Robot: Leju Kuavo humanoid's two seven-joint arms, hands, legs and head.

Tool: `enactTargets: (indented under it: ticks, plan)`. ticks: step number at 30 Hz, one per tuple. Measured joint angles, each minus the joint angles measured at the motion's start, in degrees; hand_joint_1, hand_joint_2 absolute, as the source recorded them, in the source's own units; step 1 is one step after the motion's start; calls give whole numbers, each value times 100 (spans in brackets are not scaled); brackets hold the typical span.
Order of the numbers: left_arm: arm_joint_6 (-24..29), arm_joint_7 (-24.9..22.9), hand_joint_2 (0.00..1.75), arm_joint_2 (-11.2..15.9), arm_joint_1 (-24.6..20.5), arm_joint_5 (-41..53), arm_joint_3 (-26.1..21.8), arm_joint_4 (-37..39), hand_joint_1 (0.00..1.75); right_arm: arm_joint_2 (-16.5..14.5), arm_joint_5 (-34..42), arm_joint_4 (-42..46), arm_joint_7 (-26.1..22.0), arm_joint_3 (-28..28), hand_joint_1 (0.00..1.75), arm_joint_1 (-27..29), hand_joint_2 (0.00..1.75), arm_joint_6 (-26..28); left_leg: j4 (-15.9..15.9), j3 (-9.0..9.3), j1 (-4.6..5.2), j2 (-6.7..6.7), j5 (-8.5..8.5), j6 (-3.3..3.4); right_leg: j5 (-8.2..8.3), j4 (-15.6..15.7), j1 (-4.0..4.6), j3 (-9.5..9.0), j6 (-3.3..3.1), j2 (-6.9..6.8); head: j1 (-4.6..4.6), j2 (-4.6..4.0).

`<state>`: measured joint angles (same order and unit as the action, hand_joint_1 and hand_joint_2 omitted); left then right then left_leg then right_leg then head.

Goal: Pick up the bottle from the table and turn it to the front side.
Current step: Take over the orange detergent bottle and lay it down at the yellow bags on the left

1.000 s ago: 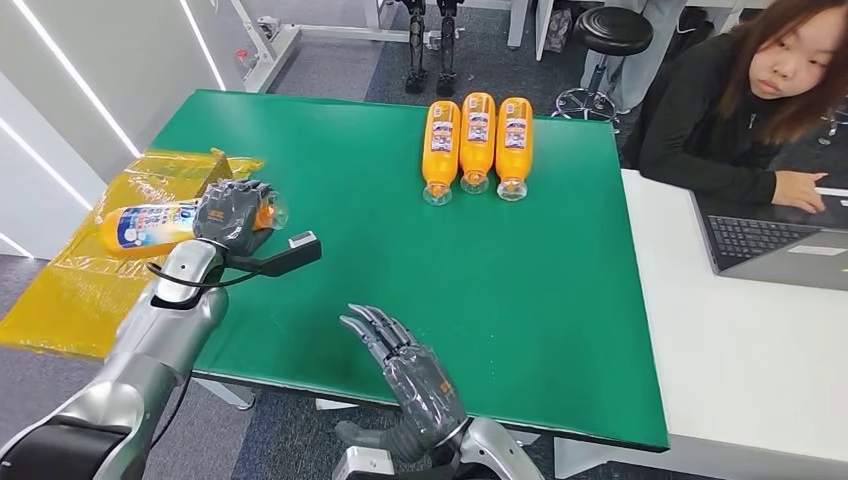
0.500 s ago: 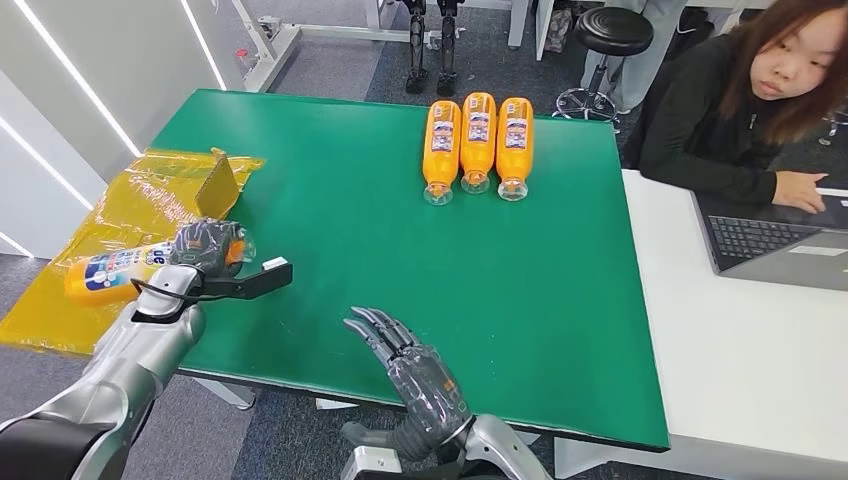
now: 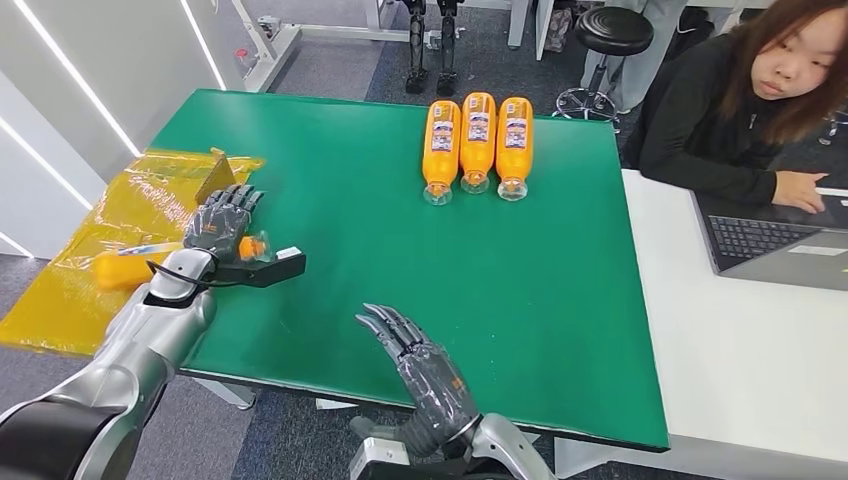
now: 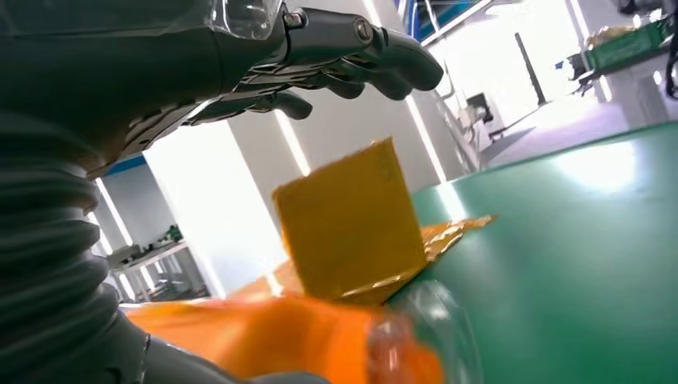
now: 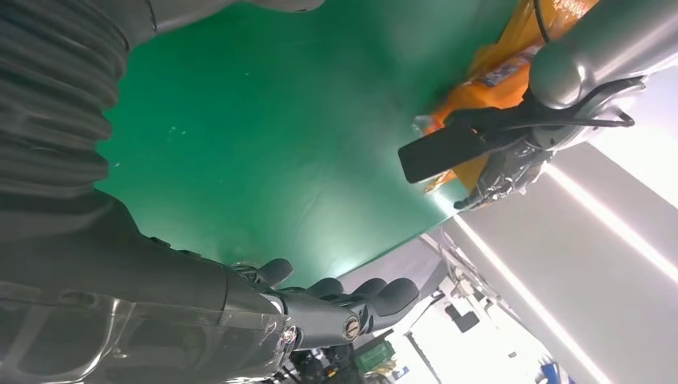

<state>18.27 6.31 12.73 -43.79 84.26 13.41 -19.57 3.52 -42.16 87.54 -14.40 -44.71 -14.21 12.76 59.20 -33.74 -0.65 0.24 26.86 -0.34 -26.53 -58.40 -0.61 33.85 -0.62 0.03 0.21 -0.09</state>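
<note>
An orange bottle [image 3: 128, 264] with a white and blue label lies on its side at the table's left edge, partly on a yellow plastic sheet [image 3: 70, 300]. Its neck end [image 3: 254, 246] points toward the table's middle. My left hand [image 3: 222, 224] hovers over the neck end with its fingers spread and straight, not wrapped around the bottle. In the left wrist view the bottle [image 4: 304, 344] lies blurred under the outstretched fingers [image 4: 352, 48]. Above the table's front edge my right hand [image 3: 420, 372] is open and holds nothing.
Three more orange bottles [image 3: 477, 140] lie side by side at the far middle of the green table [image 3: 560, 300]. A yellow box flap [image 3: 214, 175] stands beside my left hand. A person [image 3: 740, 100] sits at the right by a laptop [image 3: 780, 245] on a white table.
My left arm carried the bottle down and toward me to the table's left edge. Its fingers, wrapped round the bottle before, are now spread above it. The right hand barely moved.
</note>
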Motion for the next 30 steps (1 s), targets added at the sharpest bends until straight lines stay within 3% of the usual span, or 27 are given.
enactTargets:
  ticks: [5, 9, 12, 16, 22, 26, 30]
  plan:
    - [453, 237, 175, -29, -9, -92, -21, -32, 0, 4, -35, 2, -1, -2, 0, 37, 175, 49, 0, 0, -1, 0, 0, 0, 0, -1, 0, 0, 0, 0, -1, 0]
    - [719, 925, 175, -32, 47, -580, -129, -377, 0, 4, -31, 2, 13, 6, 0, 27, 175, 112, -1, 0, -1, 0, 0, 0, 0, -2, 1, 0, 0, 0, -1, 0]
    - [636, 1623, 175, -39, 361, -1529, -259, -1149, 0, 3, -35, 7, 24, 73, 0, 46, 175, 193, 0, 1, 1, 4, 0, 0, 0, -1, -1, 0, 0, 3, -1, 0]
    - [-244, 2455, 175, -132, 1345, -3787, -342, -3116, 0, 2, -24, 64, -77, 339, 0, 202, 175, 442, 0, 0, 3, 5, 6, 1, -3, 5, -4, 0, 2, 5, 1, 0]
    - [-2344, 3351, 175, -498, 2967, -7159, -292, -5797, 0, 5, 211, 155, -538, 813, 0, 621, 175, 845, 0, -1, 5, 9, 23, 6, -8, 14, -7, 0, 5, 10, 1, 0]
    - [-3246, 3397, 175, -740, 3685, -8355, -208, -6929, 0, 41, 300, 312, -670, 1075, 0, 964, 175, 1098, 0, -2, 4, 6, 25, 9, -11, 16, -7, -1, 9, 5, 0, 0]
    - [-3771, 3398, 175, -1006, 4055, -8858, -204, -7482, 0, 87, 315, 531, -730, 1265, 0, 1235, 175, 1257, -1, -1, 2, 4, 24, 9, -11, 15, -6, -3, 8, 3, 1, 0]
